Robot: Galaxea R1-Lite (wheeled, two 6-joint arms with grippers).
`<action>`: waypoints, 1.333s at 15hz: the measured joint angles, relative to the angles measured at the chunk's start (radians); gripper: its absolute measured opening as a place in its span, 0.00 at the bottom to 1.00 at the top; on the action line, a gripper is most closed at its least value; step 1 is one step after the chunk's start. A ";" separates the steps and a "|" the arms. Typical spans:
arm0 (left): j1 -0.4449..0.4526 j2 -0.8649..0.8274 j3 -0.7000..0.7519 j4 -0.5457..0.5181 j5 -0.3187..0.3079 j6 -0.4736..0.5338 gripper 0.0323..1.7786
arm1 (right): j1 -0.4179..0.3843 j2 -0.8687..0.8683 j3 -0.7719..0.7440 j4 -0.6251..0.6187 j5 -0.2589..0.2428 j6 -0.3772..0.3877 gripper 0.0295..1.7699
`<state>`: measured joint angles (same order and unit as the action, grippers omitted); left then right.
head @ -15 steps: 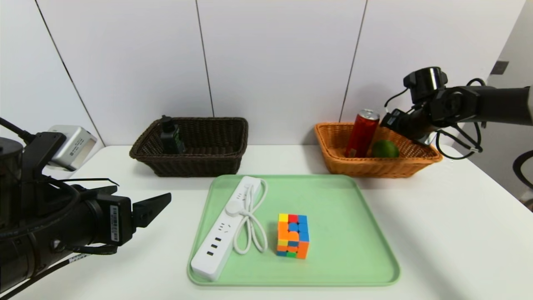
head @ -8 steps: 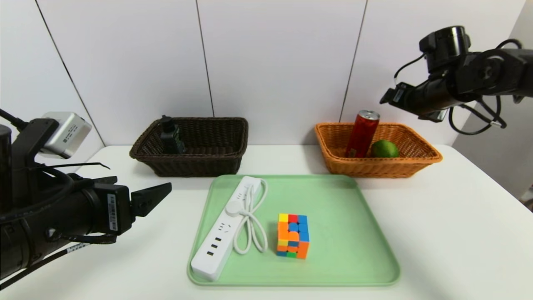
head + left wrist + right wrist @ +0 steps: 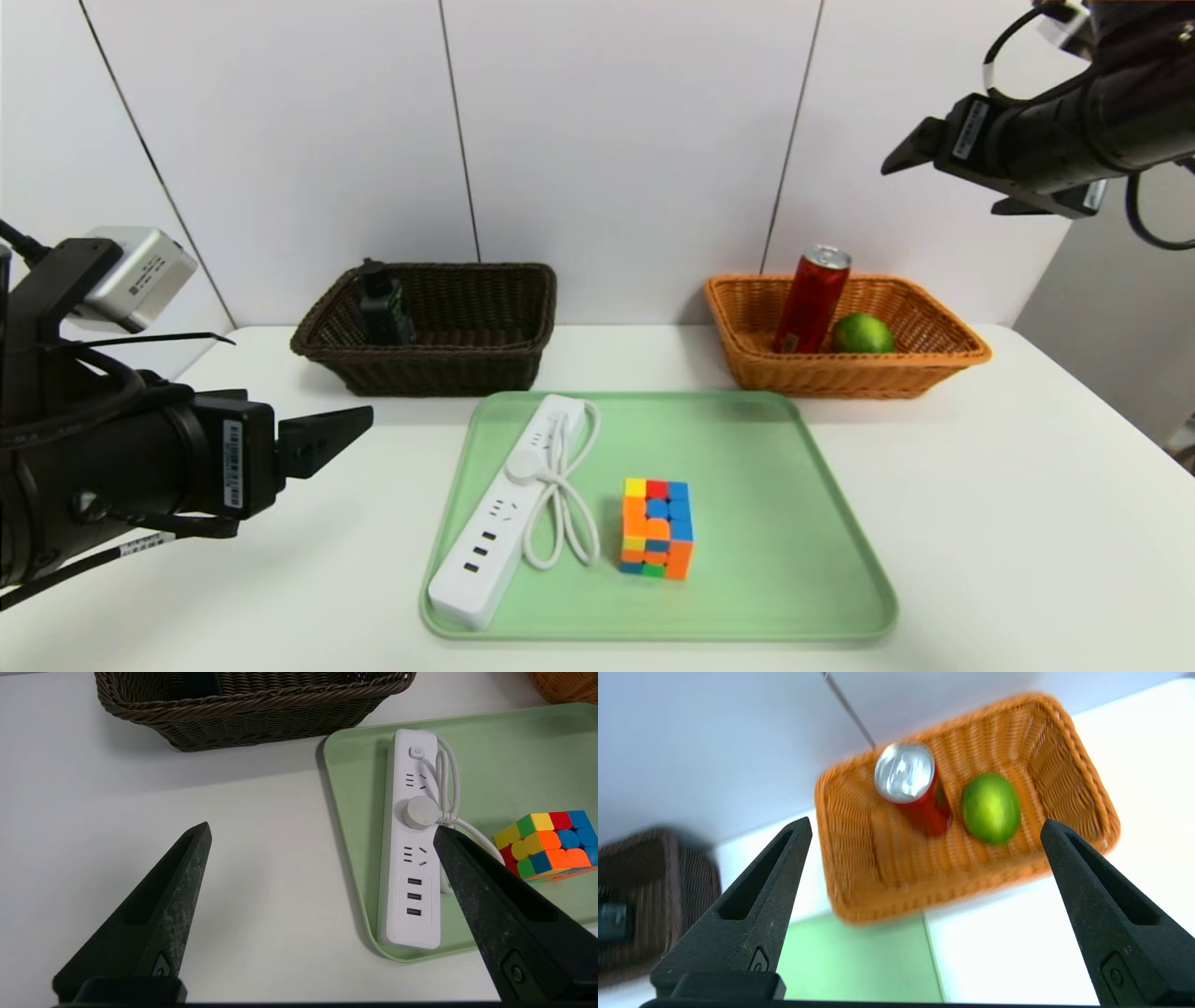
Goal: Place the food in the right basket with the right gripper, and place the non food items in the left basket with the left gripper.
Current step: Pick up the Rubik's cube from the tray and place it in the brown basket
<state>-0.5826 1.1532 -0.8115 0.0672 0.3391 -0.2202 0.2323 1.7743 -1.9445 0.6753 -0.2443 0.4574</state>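
**Food in the orange basket, cube and power strip on the tray**

The lime [image 3: 862, 333] lay in the orange basket [image 3: 934, 369] at the desk's far right, just beside a red drink can [image 3: 811, 299] that leaned upright against the basket's back wall. The right claw [image 3: 943, 168] hung high above that basket, near the wall, its fingers spread wide with nothing between them; its wrist camera looked down on the can's silver top [image 3: 904, 772] and the lime [image 3: 990, 808].

On the green tray [image 3: 794, 560] at the desk's middle lay a white power strip [image 3: 499, 523] along the tray's left edge, its cord [image 3: 560, 504] looped beside it, and a colourful puzzle cube [image 3: 656, 527] stood near the tray's centre, apart from the strip. The dark brown basket [image 3: 467, 359] sat at the far left of the desk [image 3: 1027, 523] with a dark bottle [image 3: 383, 303] standing in its left corner.

The left claw [image 3: 327, 439] hovered over the desk's left side, short of the tray, fingers wide apart and empty.
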 joint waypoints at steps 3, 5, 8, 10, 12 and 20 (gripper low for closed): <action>-0.004 -0.003 -0.011 0.042 0.000 0.001 0.95 | 0.035 -0.090 0.010 0.070 0.040 -0.109 0.96; -0.007 -0.011 -0.013 0.053 0.000 0.002 0.95 | 0.039 -0.135 0.022 0.069 0.092 -0.191 0.96; -0.009 -0.035 -0.014 0.102 0.002 0.003 0.95 | 0.040 -0.181 0.039 0.071 0.135 -0.277 0.96; -0.009 -0.051 -0.014 0.114 0.002 0.004 0.95 | 0.040 -0.206 0.089 0.070 0.153 -0.352 0.96; -0.011 -0.060 -0.022 0.114 0.002 0.014 0.95 | 0.041 -0.227 0.157 0.070 0.155 -0.394 0.96; -0.115 0.043 -0.178 0.203 0.097 -0.005 0.95 | 0.074 -0.377 0.474 0.067 0.057 -0.401 0.96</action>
<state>-0.6974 1.1960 -0.9896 0.2698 0.4366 -0.2255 0.3060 1.3974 -1.4706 0.7428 -0.1870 0.0566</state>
